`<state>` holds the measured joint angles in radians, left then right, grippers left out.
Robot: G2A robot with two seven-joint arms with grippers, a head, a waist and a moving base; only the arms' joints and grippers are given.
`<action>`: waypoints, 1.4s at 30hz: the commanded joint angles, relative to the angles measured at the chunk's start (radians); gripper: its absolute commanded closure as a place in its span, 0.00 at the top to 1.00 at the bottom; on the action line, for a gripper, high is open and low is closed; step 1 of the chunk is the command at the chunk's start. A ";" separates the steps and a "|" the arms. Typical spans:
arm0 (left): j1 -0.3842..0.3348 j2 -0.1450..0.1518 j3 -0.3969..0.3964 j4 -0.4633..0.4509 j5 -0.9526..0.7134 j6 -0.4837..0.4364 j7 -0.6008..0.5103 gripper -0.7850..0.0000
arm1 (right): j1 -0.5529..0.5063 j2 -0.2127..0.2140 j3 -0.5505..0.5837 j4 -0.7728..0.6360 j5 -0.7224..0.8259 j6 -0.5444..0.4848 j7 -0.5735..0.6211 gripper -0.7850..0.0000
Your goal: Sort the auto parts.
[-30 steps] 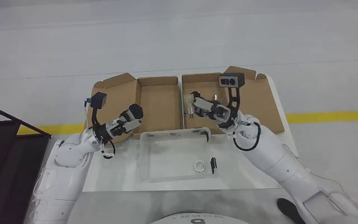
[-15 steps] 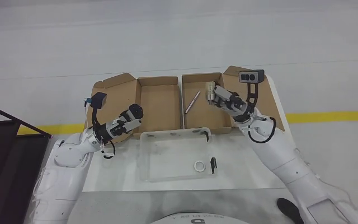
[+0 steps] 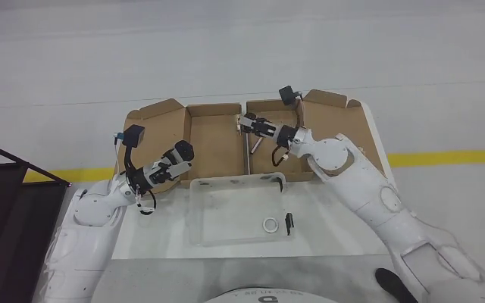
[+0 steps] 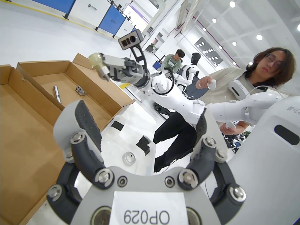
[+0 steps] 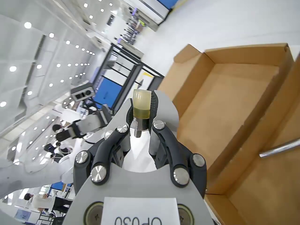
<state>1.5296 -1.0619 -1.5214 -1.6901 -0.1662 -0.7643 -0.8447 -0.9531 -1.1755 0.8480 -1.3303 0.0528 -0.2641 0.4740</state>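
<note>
auto parts, read from the left of the clear tray [image 3: 227, 213] to its right. my left pincer [image 4: 141, 110] hangs beyond the tray's far left corner, by the left edge of the left box [image 3: 216, 144]. it is spread wide with nothing in it. that box stands just past the tray's far rim, flaps folded out.

my right pincer [image 5: 141, 100] is up in the air beyond the middle of the tray's far rim, above the line where the left box meets the right box [image 3: 265, 165]. it is pinching a capped bolt [image 5: 140, 115]. the pale rubber cap points toward my fingertips and the threaded steel stub toward my wrist, and i press on the cap from both sides.

on the floor of the right box, past the tray's far rim, a steel rod [image 4: 57, 94] lies close along the wall shared with the left box. a small metal plate [image 4: 80, 90] lies flat near it, not touching it.

inside the tray, toward its right end, a white ring [image 3: 269, 224] lies flat. a black clip [image 3: 289, 220] sits just beside it on the right, the two apart.
</note>
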 commanded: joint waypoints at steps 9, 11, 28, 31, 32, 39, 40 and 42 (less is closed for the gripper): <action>0.000 0.000 0.000 0.000 0.000 0.000 0.000 1.00 | 0.121 -0.072 -0.162 0.171 -0.165 0.137 0.010 0.00; 0.000 0.000 0.000 0.000 0.000 0.000 0.000 1.00 | 0.135 -0.085 -0.181 0.193 -0.183 0.148 -0.002 0.00; 0.000 0.000 0.000 0.000 0.000 0.000 0.000 1.00 | 0.194 -0.165 -0.233 0.318 -0.186 0.127 0.003 0.36; 0.000 0.000 0.000 0.000 0.000 0.000 0.000 1.00 | 0.196 -0.172 -0.230 0.331 -0.185 0.118 0.006 0.38; 0.000 0.000 0.000 0.000 0.000 0.000 0.000 1.00 | 0.195 -0.174 -0.226 0.328 -0.179 0.104 0.002 0.38; 0.000 0.000 0.000 0.000 0.000 0.000 0.000 1.00 | 0.112 -0.150 -0.081 0.247 0.087 -0.267 0.051 0.44; 0.000 0.000 0.000 0.000 0.000 0.000 0.000 1.00 | 0.092 -0.142 -0.055 0.232 0.121 -0.323 0.069 0.45; 0.000 0.000 0.000 0.000 0.000 0.000 0.000 1.00 | 0.047 -0.125 -0.003 0.194 0.191 -0.430 0.107 0.47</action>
<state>1.5296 -1.0619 -1.5214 -1.6901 -0.1662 -0.7643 -0.8447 -0.8825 -1.3086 0.8149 -1.1164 0.2011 -0.6215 0.5602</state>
